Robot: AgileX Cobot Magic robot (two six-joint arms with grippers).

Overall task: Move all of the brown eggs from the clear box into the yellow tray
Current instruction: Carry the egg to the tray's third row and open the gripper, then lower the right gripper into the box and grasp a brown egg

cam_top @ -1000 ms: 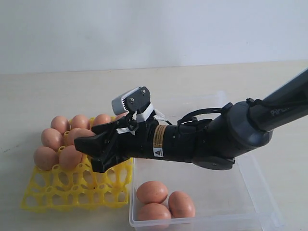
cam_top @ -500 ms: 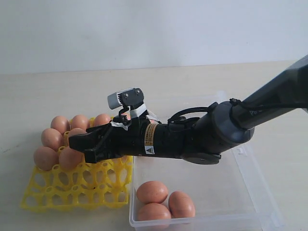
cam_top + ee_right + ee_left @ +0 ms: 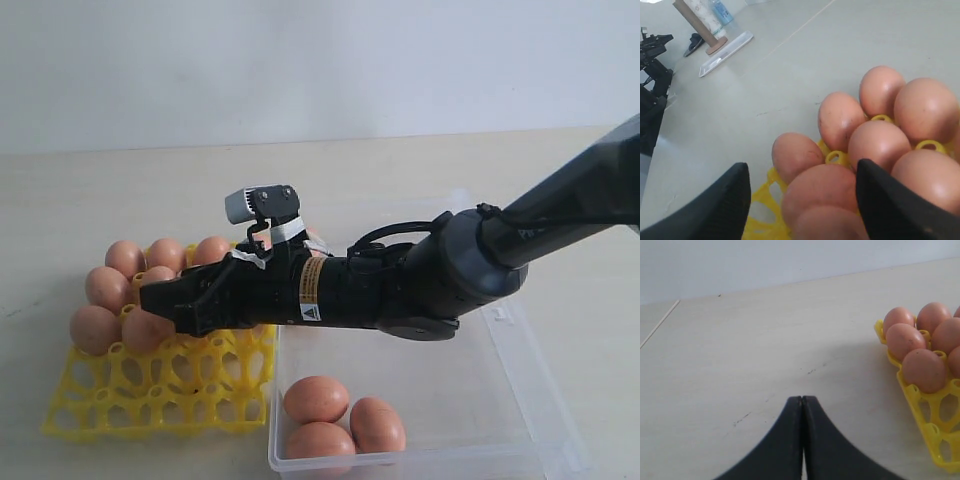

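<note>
- The right gripper (image 3: 165, 308) hangs low over the yellow tray (image 3: 150, 400). Its black jaws are spread wide on either side of a brown egg (image 3: 820, 192) seated in a cell, and one finger stands clear of the shell, so we read the egg as not yet gripped.
- The left gripper (image 3: 802, 402) is clenched on nothing, over bare table beside the tray.
- Three brown eggs (image 3: 317, 398) lie on their sides, huddled in the near corner of the clear box (image 3: 450, 400).
- Those eggs lie back towards the right arm's own side, so we judge that arm the nearer.
- The shells are smooth, hard, rounded and faintly speckled, so likely to roll. The box is glossy and low-walled, and the tray is rigid, with open cups.
</note>
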